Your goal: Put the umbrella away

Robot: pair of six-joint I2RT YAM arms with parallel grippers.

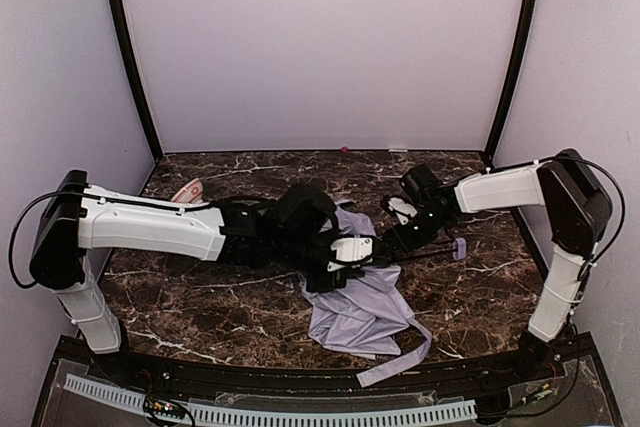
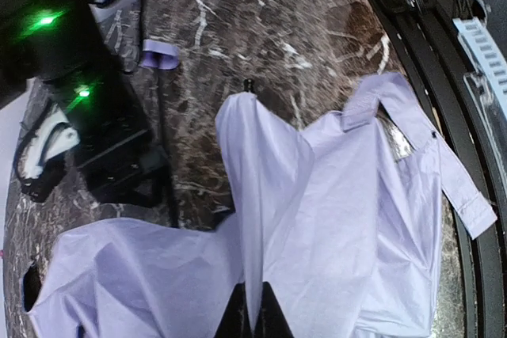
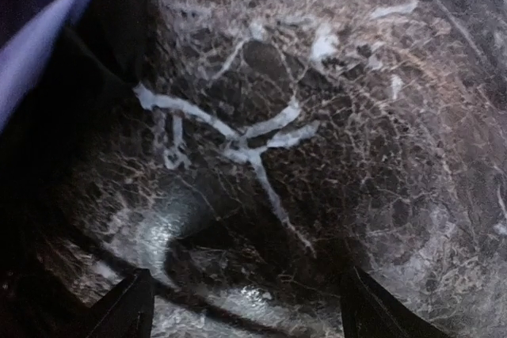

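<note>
The umbrella lies collapsed in the middle of the marble table, its pale lavender canopy (image 1: pixel 362 302) crumpled. Its thin black shaft (image 1: pixel 432 253) runs right to the lavender knob handle (image 1: pixel 459 247). The fabric strap (image 1: pixel 398 357) trails toward the front edge. My left gripper (image 1: pixel 343 252) is shut on a raised fold of the canopy (image 2: pixel 261 195), pinched between the fingertips (image 2: pixel 273 318). The knob (image 2: pixel 160 55) and strap (image 2: pixel 461 191) show in the left wrist view. My right gripper (image 1: pixel 402 235) hovers over the shaft, open and empty (image 3: pixel 249 314). A dark line, apparently the shaft (image 3: pixel 87 263), crosses low between its fingers.
A red-patterned bowl (image 1: pixel 187 190) sits at the back left behind my left arm. A black rail (image 2: pixel 444 61) lines the table's front edge close to the canopy. The booth's walls close in the back and both sides. A corner of canopy (image 3: pixel 36 21) shows in the right wrist view.
</note>
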